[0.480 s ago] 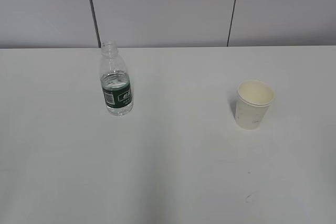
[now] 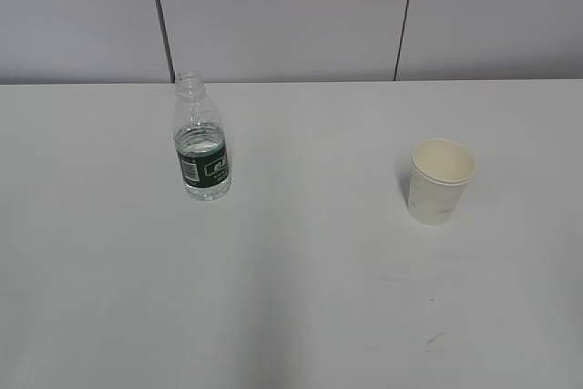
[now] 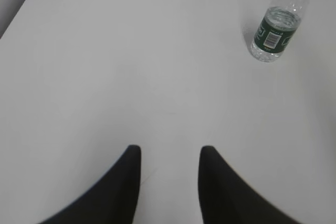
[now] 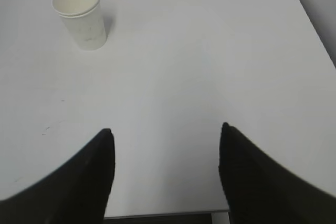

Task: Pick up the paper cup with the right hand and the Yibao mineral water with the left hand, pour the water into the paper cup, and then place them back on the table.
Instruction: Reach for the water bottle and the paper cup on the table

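A plain white table (image 2: pixel 301 298) runs back to a pale panelled wall (image 2: pixel 282 15) split by 2 dark seams. On it the Yibao mineral water (image 2: pixel 200 138) stands upright and uncapped toward the left, water reaching about the top of its green label. The paper cup (image 2: pixel 441 180) stands upright well apart from it on the right, its cream inside showing no water. Neither is touched by anything.

Neither arm shows in the exterior view. In the left wrist view the left hand (image 3: pixel 170 153) hangs over bare table with its 2 fingers parted and nothing between them, the bottle far off at the upper right. In the right wrist view the right hand (image 4: pixel 165 129) is likewise spread wide and holding nothing, the cup far off at the upper left.

By my reading the task stands at its very first step: the approach. Next, each arm should swing inward and forward, straddle its own object with fingers apart, then close gently, since the thin cup may crush.
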`<action>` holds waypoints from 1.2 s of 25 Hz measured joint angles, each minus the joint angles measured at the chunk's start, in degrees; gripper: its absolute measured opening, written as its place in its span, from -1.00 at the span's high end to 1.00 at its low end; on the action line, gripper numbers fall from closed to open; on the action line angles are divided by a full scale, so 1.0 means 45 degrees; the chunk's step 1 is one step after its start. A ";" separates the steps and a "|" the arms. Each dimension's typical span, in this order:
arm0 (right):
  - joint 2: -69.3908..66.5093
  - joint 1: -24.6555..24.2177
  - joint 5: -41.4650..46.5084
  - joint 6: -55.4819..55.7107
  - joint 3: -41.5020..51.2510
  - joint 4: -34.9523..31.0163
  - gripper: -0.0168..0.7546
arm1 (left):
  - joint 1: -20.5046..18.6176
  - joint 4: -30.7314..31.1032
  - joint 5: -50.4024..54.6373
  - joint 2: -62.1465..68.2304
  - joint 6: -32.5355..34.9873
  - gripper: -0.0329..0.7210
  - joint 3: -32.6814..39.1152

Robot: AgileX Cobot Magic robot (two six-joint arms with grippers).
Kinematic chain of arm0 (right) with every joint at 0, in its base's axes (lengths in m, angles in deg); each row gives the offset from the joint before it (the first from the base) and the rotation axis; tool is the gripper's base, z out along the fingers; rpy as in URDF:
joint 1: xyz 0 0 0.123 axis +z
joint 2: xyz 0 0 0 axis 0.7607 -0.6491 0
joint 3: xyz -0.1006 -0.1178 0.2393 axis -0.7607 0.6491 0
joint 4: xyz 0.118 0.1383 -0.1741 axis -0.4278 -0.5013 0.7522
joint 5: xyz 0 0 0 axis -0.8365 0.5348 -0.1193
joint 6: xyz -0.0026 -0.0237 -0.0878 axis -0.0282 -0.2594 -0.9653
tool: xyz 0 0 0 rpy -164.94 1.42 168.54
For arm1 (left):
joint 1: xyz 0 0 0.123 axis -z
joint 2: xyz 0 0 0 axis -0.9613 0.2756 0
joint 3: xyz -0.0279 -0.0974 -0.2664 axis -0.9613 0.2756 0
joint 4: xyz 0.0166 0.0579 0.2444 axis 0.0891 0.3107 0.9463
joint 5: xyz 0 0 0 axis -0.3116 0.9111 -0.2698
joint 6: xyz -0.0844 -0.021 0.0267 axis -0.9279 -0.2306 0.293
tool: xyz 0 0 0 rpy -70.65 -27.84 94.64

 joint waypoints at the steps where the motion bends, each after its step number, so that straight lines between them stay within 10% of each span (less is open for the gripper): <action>1: 0.0000 0.0000 0.0000 0.0000 0.0000 0.0000 -0.32 | 0.0000 0.0000 0.0000 0.0000 0.0000 0.27 0.0000; 19: 0.0000 0.0000 -0.0208 0.0000 -0.0056 0.0289 -0.32 | 0.0000 0.0285 -0.0335 0.0000 0.0386 0.27 -0.0122; 30: -0.0917 0.0000 -0.3671 0.0084 -0.0261 0.0907 -0.32 | 0.0000 0.0344 -0.7627 0.3152 0.1621 0.27 -0.0187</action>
